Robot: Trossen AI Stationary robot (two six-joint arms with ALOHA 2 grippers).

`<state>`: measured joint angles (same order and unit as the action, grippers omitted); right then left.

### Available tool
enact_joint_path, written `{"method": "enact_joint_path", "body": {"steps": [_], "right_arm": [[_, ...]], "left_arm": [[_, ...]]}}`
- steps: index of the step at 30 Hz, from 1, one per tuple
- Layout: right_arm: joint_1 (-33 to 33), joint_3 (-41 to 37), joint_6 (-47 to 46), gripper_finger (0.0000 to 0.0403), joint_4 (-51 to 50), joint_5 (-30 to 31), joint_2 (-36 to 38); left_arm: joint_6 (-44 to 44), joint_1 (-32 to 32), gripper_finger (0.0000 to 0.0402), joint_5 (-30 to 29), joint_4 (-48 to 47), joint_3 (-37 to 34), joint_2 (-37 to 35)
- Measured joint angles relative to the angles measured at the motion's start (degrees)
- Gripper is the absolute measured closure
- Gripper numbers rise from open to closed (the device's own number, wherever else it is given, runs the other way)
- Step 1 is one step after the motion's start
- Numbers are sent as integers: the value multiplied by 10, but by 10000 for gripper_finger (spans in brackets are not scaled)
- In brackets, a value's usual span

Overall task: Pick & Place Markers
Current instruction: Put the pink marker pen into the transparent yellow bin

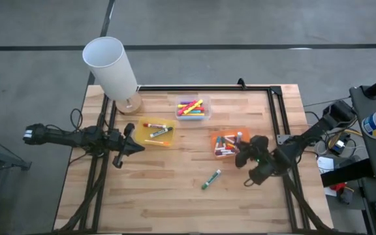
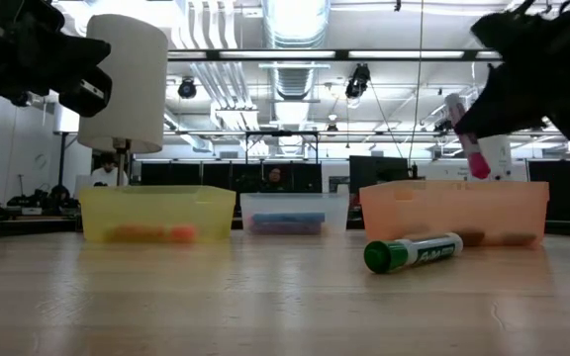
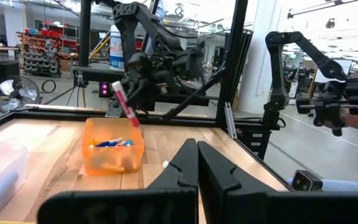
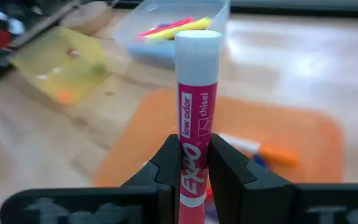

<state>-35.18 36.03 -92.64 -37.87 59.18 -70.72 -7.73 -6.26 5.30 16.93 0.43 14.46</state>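
**Right gripper holding a pink marker over the orange tray**

High view. A pale butcher-block wooden table (image 1: 175, 196) fills the centre of the frame. Three small plastic trays sit in its upper half: a yellow translucent tray (image 1: 156, 131) at centre-left, a clear tray (image 1: 193, 108) above centre, and an orange translucent tray (image 1: 229, 143) at centre-right. Each holds several short capped markers in mixed colours. One green marker with a white barrel (image 1: 211, 179) lies alone on the bare wood below centre, apart from all three trays. A tall white cylindrical lamp shade on a round wooden base (image 1: 111, 66) stands at the upper left corner of the table.

The right gripper (image 1: 245, 152) sits at the right edge of the orange tray. In the right wrist view its two dark fingers are clamped on the barrel of a pink marker with a pink cap (image 4: 196, 124), held upright with the white barrel end away from the fingers. In the low view this marker (image 2: 466, 135) hangs tilted in the upper right, above the orange tray's rim.

The left gripper (image 1: 134, 146) rests at centre-left, just beside the yellow tray, its fingers pressed together and holding nothing.
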Motion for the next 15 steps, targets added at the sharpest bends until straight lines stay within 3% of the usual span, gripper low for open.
{"method": "enact_joint_path", "body": {"steps": [4,8,13,15], "right_arm": [[45,0,77,354,-9,-20,0],[94,0,145,354,-17,-108,0],[132,0,186,352,-23,-168,0],[141,0,184,330,-23,-175,0]], "left_arm": [[0,0,401,0,0,0,0],[0,0,401,0,0,0,0],[0,0,401,0,0,0,0],[0,0,401,0,0,0,0]]}}
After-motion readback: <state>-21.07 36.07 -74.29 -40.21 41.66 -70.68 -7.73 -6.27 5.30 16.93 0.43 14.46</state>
